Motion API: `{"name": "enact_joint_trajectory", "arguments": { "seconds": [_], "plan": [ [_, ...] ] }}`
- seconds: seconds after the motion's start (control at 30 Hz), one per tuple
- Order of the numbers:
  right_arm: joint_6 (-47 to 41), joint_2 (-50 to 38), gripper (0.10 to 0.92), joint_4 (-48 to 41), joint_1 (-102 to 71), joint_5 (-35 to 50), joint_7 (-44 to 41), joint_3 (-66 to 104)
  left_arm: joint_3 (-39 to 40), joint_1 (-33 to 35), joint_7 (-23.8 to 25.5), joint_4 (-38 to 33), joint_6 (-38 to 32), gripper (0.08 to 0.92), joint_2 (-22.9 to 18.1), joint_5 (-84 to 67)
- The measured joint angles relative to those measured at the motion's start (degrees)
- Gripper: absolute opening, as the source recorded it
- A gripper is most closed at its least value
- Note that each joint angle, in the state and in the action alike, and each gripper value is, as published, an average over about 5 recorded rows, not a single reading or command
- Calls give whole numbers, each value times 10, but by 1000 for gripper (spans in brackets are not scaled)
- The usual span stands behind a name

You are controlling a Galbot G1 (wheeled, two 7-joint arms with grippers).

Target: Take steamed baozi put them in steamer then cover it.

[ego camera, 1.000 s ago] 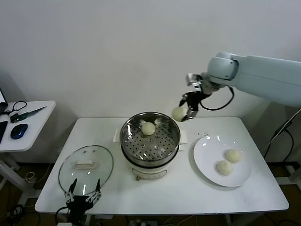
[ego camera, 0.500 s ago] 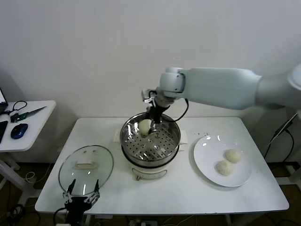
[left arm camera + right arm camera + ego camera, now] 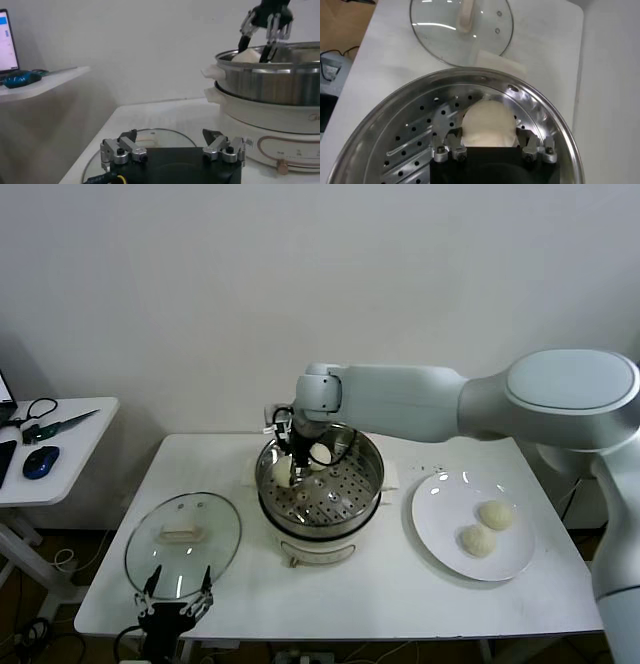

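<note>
The steamer (image 3: 330, 522) stands mid-table, a shiny steel pot on a white base. My right gripper (image 3: 287, 468) reaches down into its left side, shut on a baozi (image 3: 283, 474). In the right wrist view that bun (image 3: 488, 122) fills the gap between the fingers, just over the perforated tray (image 3: 415, 145). A second baozi (image 3: 321, 454) lies on the tray at the back. Two more baozi (image 3: 495, 514) (image 3: 477, 540) rest on the white plate (image 3: 440, 504). My left gripper (image 3: 177, 604) hangs open at the front edge, over the glass lid (image 3: 182, 542).
The glass lid (image 3: 137, 137) lies flat on the table left of the steamer (image 3: 270, 85), right in front of the left gripper (image 3: 172, 146). A side table (image 3: 55, 439) with a mouse and cables stands at far left. A wall is close behind.
My right gripper has carried the baozi from above the steamer's back rim to its left side and lowered it into the pot. The left arm has not moved.
</note>
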Motion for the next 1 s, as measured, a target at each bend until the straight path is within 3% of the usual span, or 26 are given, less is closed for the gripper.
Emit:
{"name": "enact_joint_trajectory", "arguments": {
  "seconds": [0.13, 0.37, 0.53, 1.0],
  "plan": [
    [-7, 4, 714, -7, -10, -3, 6, 2, -1, 1, 0, 0, 0, 823, 0, 0],
    [-9, 2, 813, -2, -9, -9, 7, 7, 0, 2, 0, -4, 1, 823, -1, 0],
    [2, -21, 822, 26, 18, -12, -9, 1, 2, 2, 1, -7, 3, 823, -3, 1],
    [67, -248, 823, 180, 167, -44, -93, -106, 5, 0, 1, -8, 4, 823, -4, 2]
  ]
}}
